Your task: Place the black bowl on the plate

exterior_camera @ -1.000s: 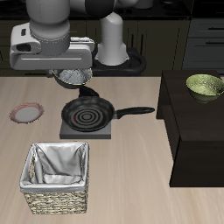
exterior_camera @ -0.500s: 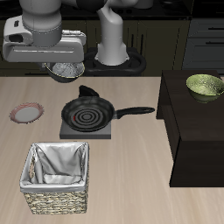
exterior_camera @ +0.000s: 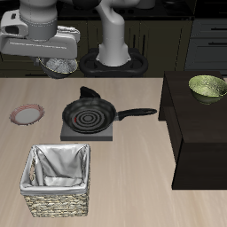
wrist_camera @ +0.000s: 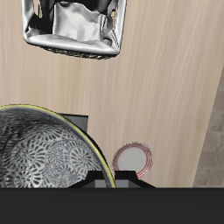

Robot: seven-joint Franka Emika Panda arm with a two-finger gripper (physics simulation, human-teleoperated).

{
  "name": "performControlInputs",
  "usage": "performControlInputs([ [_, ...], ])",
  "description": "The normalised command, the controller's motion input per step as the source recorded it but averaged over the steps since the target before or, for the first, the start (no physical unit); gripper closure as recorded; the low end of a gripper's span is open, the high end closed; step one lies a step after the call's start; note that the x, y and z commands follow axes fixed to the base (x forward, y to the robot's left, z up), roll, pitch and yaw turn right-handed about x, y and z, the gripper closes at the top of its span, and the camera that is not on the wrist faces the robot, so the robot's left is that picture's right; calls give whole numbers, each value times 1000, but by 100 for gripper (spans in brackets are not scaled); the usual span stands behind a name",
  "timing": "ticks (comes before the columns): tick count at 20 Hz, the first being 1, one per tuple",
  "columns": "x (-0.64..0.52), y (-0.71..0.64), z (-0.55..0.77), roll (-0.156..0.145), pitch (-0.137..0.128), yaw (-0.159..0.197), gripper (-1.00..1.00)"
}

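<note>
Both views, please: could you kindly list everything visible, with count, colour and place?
black bowl: one, dark with speckled grey inside, held in the air above the table's back edge
plate: one, reddish-pink rim, on the table
frying pan: one, black, on the stove plate
stove plate: one, grey, mid-table
basket: one, woven, grey lining, near the front edge
olive-green bowl: one, on the dark cabinet
dark cabinet: one, on the table, at its right side
gripper: one, grey, holding the bowl

wooden table (exterior_camera: 133, 168), woven basket (exterior_camera: 57, 202), cloth-lined

The wooden table (exterior_camera: 133, 177) carries the plate (exterior_camera: 27, 114), a woven basket (exterior_camera: 58, 182) and a burner base (exterior_camera: 87, 131).
</note>
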Motion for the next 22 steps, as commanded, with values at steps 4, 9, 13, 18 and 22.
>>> performControlInputs([
  [4, -341, -108, -101, 16, -57, 36, 100],
  [9, -287, -135, -71, 6, -58, 35, 100],
  [13, -226, -178, -82, -12, -23, 12, 100],
  [18, -316, -176, -144, -14, -14, -15, 100],
  [22, -300, -118, -209, -4, 0, -14, 100],
])
